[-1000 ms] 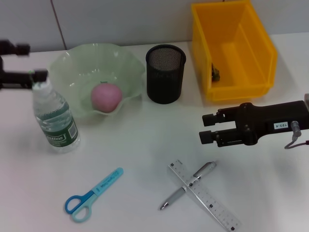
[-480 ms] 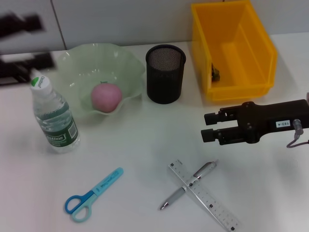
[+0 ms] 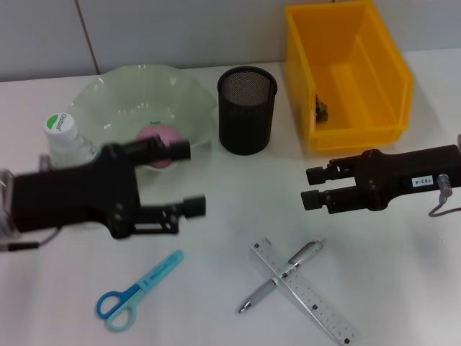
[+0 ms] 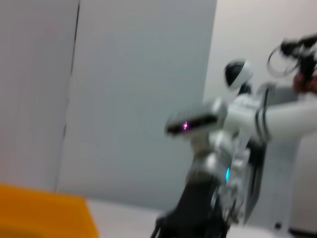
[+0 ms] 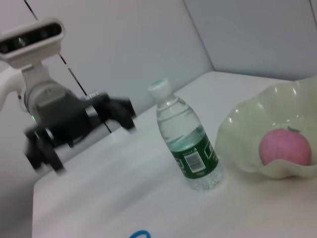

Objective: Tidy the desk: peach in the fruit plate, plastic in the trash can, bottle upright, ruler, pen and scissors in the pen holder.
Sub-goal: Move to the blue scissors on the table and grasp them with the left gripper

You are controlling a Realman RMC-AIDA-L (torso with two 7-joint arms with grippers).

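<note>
Left gripper (image 3: 186, 178) wide open, empty, left-centre, hiding bottle (image 3: 65, 137); right gripper (image 3: 311, 187) mostly open, empty, right; pen (image 3: 279, 276) crosses ruler (image 3: 304, 291).

Desk (image 3: 216, 216) layout, head view, clock directions taken from desk centre. Pen holder (image 3: 247, 109) at 12. Fruit plate (image 3: 115, 108) at 10–11, just left of the pen holder, peach (image 3: 160, 134) in it. Bottle (image 3: 65, 140) upright at 9–10, just beside the plate's left-front rim. Trash can (image 3: 346, 72) at 1–2. Scissors (image 3: 137, 292) at 7. Pen (image 3: 281, 275) and ruler (image 3: 306, 292) crossed at 5.
</note>
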